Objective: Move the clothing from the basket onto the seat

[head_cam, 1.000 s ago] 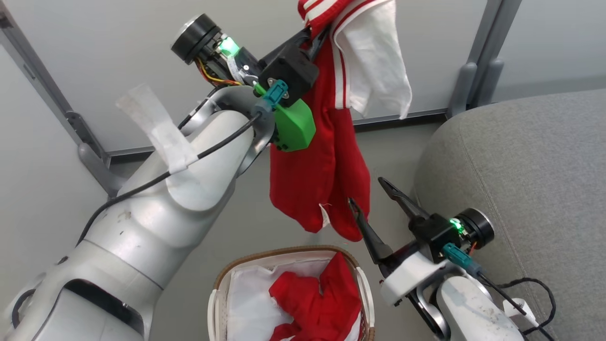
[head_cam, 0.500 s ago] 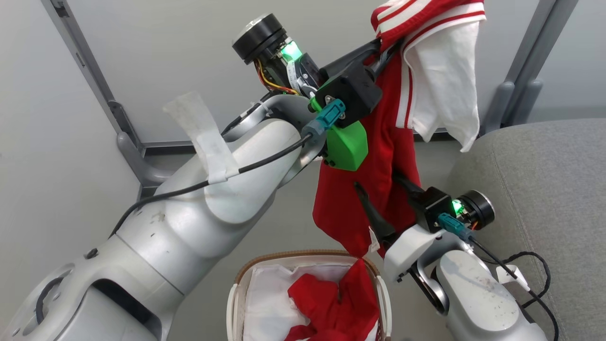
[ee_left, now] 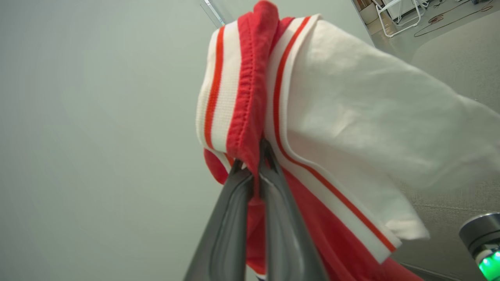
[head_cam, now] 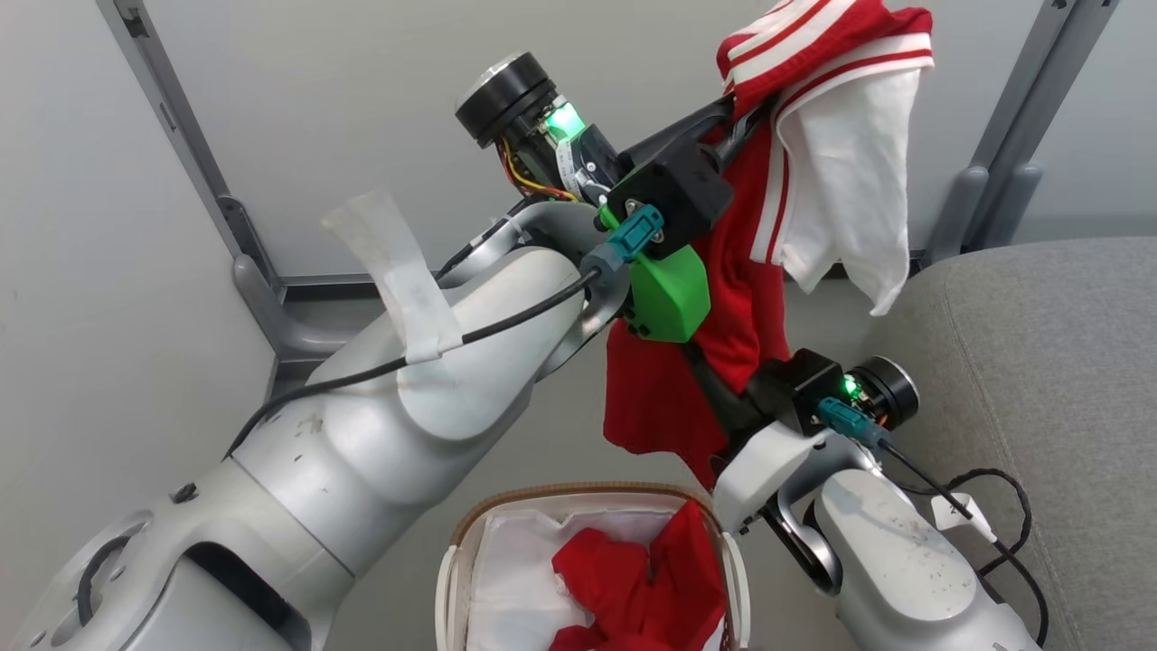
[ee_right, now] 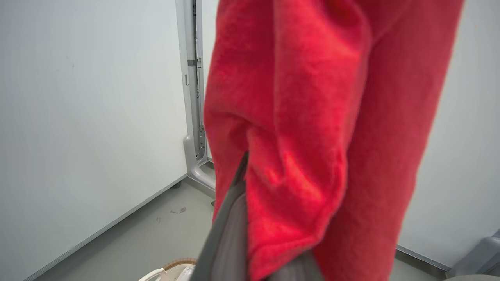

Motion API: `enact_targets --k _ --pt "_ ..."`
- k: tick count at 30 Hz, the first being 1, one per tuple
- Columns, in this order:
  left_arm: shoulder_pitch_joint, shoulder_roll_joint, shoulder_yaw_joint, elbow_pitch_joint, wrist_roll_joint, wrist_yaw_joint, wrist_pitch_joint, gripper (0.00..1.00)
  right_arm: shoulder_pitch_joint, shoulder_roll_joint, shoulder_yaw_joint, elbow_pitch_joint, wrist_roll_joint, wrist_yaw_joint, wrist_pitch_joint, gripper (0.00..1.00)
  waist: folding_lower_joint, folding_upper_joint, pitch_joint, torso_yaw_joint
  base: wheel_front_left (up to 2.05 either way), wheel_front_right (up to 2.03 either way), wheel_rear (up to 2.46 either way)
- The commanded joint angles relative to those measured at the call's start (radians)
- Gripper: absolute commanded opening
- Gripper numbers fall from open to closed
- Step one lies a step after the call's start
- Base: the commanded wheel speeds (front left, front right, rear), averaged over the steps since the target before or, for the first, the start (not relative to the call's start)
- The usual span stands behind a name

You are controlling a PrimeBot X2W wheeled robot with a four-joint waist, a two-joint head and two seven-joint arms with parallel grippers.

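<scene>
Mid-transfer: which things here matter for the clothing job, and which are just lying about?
Job:
hanging garment, clamped by left end effector and right end effector
second garment, in the basket
seat

Lying about:
wall post
tape strip on left forearm

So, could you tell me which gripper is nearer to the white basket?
Right. The right gripper clamps the hanging red garment low down, just above the basket; the left gripper holds the garment's striped waistband much higher up.
</scene>
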Motion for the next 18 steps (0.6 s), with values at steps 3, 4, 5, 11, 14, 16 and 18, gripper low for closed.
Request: enact_targets --k 3,4,5,11,14,16,18 --pt "0.03 0.016 0.009 0.023 -0.018 0.011 -0.01 0.0 0.019 -0.005 -0.019 -0.021 -0.006 -0.001 -0.002 0.0 0.0 0.0 -0.003 -0.011 0.0 0.0 0.0" --pt "0.035 0.019 0.011 0.03 -0.023 0.013 -0.013 0.0 0.021 -0.005 -0.024 -0.026 -0.009 -0.001 -0.002 0.0 0.0 0.0 -0.003 -0.014 0.0 0.0 0.0" --pt "0.04 0.023 0.013 0.041 -0.027 0.012 -0.016 0.0 0.023 -0.005 -0.028 -0.031 -0.011 -0.001 -0.002 0.0 0.0 0.0 -0.003 -0.018 0.0 0.0 0.0" --pt "0.094 0.035 0.045 0.1 -0.079 0.009 -0.043 1.0 0.031 -0.005 -0.054 -0.075 -0.016 -0.001 -0.002 0.0 0.0 0.0 -0.002 -0.039 0.0 0.0 0.0" --pt "0.132 0.045 0.066 0.124 -0.104 0.007 -0.056 1.0 0.029 -0.005 -0.06 -0.101 -0.018 -0.001 -0.002 0.0 0.0 0.0 0.0 -0.05 0.0 0.0 0.0" --pt "0.164 0.05 0.075 0.132 -0.116 0.004 -0.063 1.0 0.031 -0.005 -0.068 -0.12 -0.02 -0.001 -0.002 0.0 0.0 0.0 0.001 -0.056 0.0 0.0 0.0" --pt "0.201 0.056 0.087 0.133 -0.118 0.014 -0.069 1.0 0.033 -0.005 -0.079 -0.137 -0.027 -0.001 -0.002 0.0 0.0 0.0 0.002 -0.061 0.0 0.0 0.0"
